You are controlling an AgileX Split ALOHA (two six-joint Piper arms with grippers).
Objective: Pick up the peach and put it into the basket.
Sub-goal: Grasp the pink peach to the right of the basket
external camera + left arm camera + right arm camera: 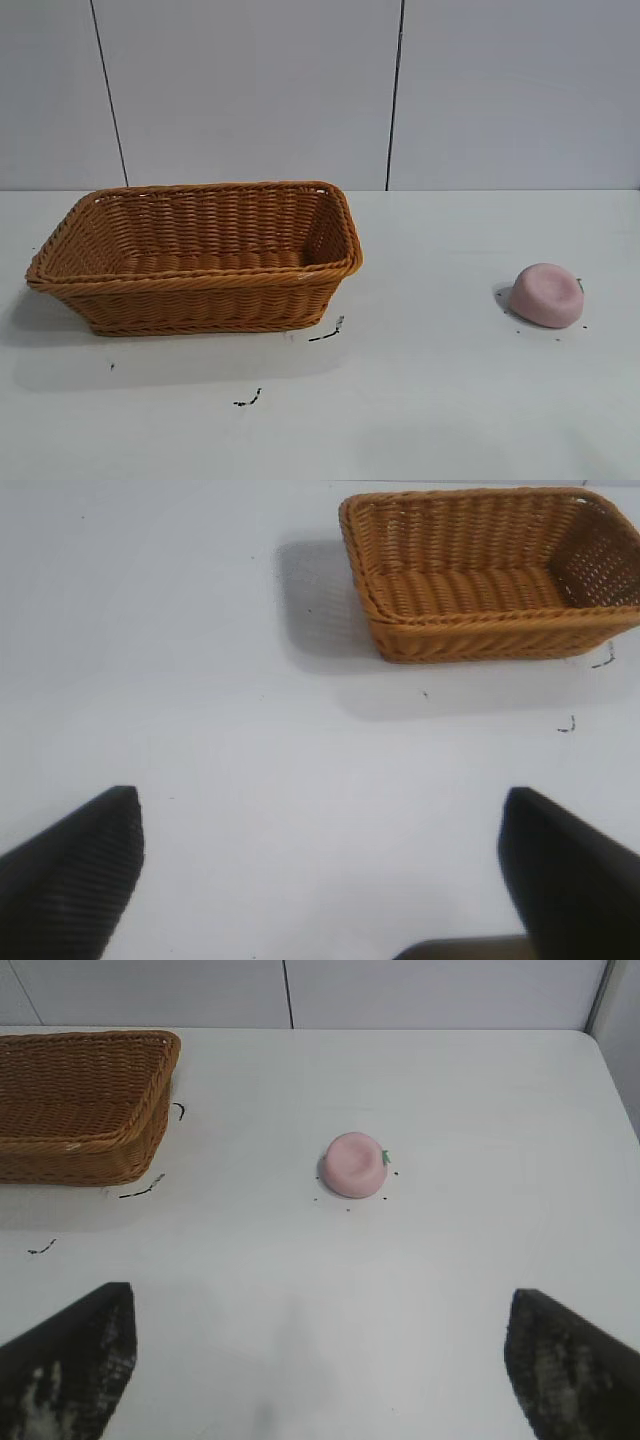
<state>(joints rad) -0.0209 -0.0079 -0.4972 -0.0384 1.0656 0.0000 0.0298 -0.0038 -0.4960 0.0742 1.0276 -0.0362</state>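
Peach (547, 295) sits alone on the table (430, 400), well apart from the basket (195, 255). Looks light, smooth, maybe squashy — I'd pinch its rounded flanks gently. Right gripper (318, 1360) spread wide, empty; left gripper (320, 880) likewise.
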